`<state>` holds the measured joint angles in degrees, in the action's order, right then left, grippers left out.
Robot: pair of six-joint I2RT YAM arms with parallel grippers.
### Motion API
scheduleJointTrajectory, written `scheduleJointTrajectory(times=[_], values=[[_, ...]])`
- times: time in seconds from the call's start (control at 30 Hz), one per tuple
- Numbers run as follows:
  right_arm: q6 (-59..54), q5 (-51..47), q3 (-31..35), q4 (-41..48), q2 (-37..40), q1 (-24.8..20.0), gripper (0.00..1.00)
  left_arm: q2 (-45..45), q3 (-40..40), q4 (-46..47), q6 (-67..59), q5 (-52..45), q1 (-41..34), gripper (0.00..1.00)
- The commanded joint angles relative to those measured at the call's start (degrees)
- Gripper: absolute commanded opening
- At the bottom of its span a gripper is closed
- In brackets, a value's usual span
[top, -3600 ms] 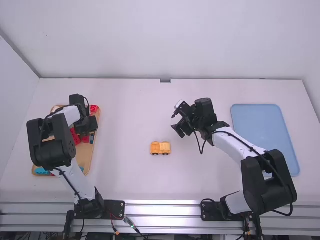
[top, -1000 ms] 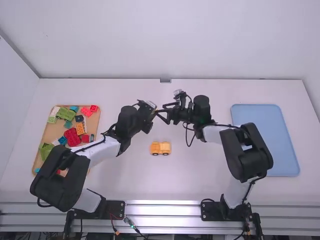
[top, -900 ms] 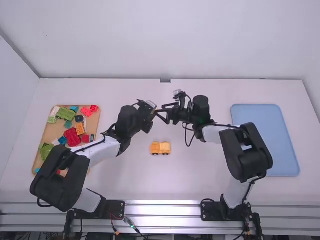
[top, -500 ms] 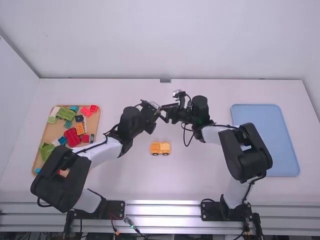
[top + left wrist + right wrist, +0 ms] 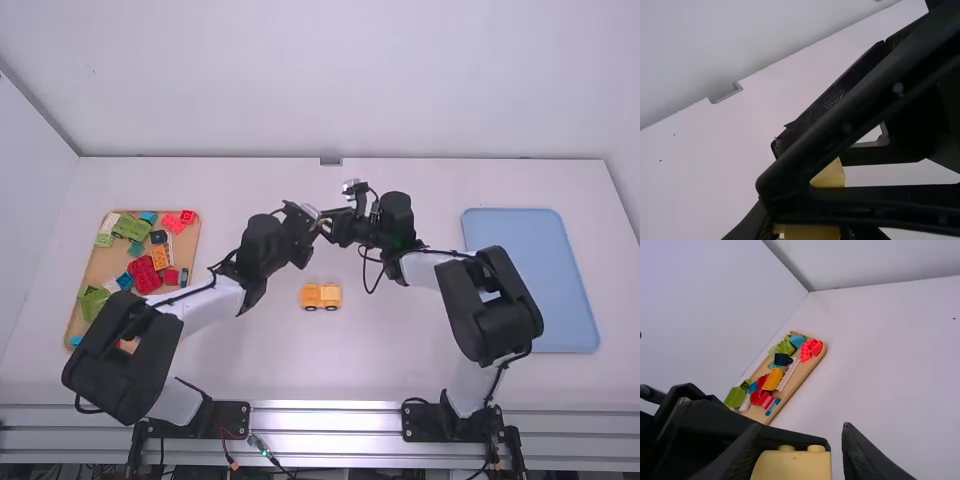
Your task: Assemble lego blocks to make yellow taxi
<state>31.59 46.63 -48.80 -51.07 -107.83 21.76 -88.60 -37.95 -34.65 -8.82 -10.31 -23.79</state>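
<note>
Left wrist view: yellow block [image 5: 810, 233] partly hidden behind right hand [image 5: 329, 229], fingers apart; left hand [image 5: 317, 224] grips block.

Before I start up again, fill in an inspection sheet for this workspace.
Surface: white table, small dark specks; spills, nothing seen.
Job's things: yellow brick between the grippers; yellow toy vehicle on the table; blue tray at the right.
Clutter: loose mixed-colour bricks in the wooden tray at the left.
Left gripper: shut on the yellow brick.
Right gripper: open around it, a gap beside one finger.
Cables: black cable loops below the right gripper's wrist; red-sleeved wires at the front rail.
Surroundings: pale walls; grey bracket at the table's far edge.
</note>
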Motion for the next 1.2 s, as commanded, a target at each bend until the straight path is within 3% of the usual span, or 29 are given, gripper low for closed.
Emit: scheduleJointTrajectory(times=[0.0, 0.2, 0.3, 0.4, 0.5, 0.57, 0.6, 0.83, 1.0, 1.03, 1.17], values=[[0.15, 0.04, -0.72, 0.55, -0.55, 0.44, 0.38, 0.5, 0.11, -1.62, 0.0, -0.61, -0.68, 0.02], [0.15, 0.04, -0.72, 0.57, -0.55, 0.44, 0.29, 0.5, 0.11, -1.86, 0.02, -0.63, -0.39, 0.03], [0.17, 0.07, -0.72, 0.55, -0.55, 0.44, 0.27, 0.5, 0.11, -1.86, -0.02, -0.59, -0.33, 0.09], [0.39, 0.04, -0.72, 0.57, -0.55, 0.42, 0.24, 0.5, 0.11, -2.1, 0.02, -0.61, -0.33, 0.22], [0.52, 0.0, -0.72, 0.5, -0.55, 0.42, 0.24, 0.5, 0.11, -2.19, 0.02, -0.68, -0.33, 0.49], [-0.2, 0.02, -0.72, 0.5, -0.55, 0.35, 0.24, 0.5, 0.11, -2.03, 0.04, -0.66, -0.31, 0.9], [-0.72, -0.02, -0.72, 0.5, -0.55, 0.37, 0.24, 0.5, 0.11, -1.88, 0.13, -0.68, -0.28, 0.99], [-7.3, 4.81, -0.74, 0.35, -0.5, -2.91, 0.24, 3.23, -0.07, 4.81, 0.44, -8.15, 1.44, 0.99], [-13.94, 16.57, -2.14, -0.09, -0.5, -7.17, 0.23, 7.61, -4.5, 16.09, -1.6, -32.26, 11.34, 0.99], [-15.69, 20.15, -3.04, 0.17, -0.5, -8.13, 0.23, 7.72, -6.8, 19.34, -4.31, -41.42, 14.8, 0.99], [-18.84, 26.53, -4.87, 0.72, -0.5, -8.63, 0.23, 6.6, -11.8, 27.06, -8.94, -52.48, 19.65, 0.99]])
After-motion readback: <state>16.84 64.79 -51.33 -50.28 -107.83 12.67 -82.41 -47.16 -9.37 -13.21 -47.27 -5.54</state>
